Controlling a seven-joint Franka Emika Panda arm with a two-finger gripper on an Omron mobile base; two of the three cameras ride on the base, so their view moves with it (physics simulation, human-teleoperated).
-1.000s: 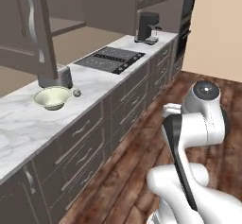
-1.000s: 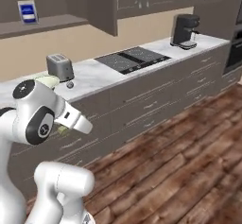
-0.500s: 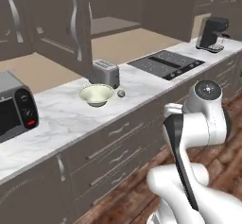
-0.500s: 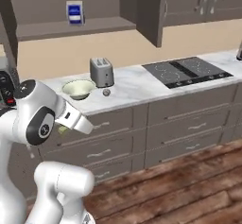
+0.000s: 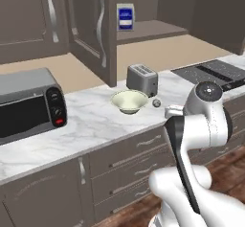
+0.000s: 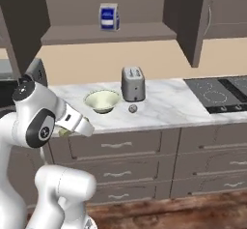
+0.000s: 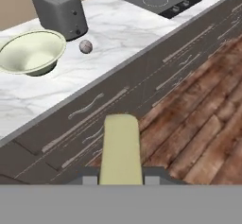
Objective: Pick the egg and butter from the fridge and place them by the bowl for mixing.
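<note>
My claw (image 7: 122, 179) pinching butter (image 7: 121, 150) at near end, stick jutting toward 12 over floor; soft, slick, so gentle squeeze. Egg (image 7: 85, 46) on counter (image 7: 127, 34), just beside bowl (image 7: 31, 52) at 3 o'clock

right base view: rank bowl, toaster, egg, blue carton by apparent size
1. bowl and toaster: look much alike in size, bowl wider, toaster taller; not ranking them.
2. blue carton on the shelf, smaller, though it sits farther back.
3. egg, clearly smallest.
</note>
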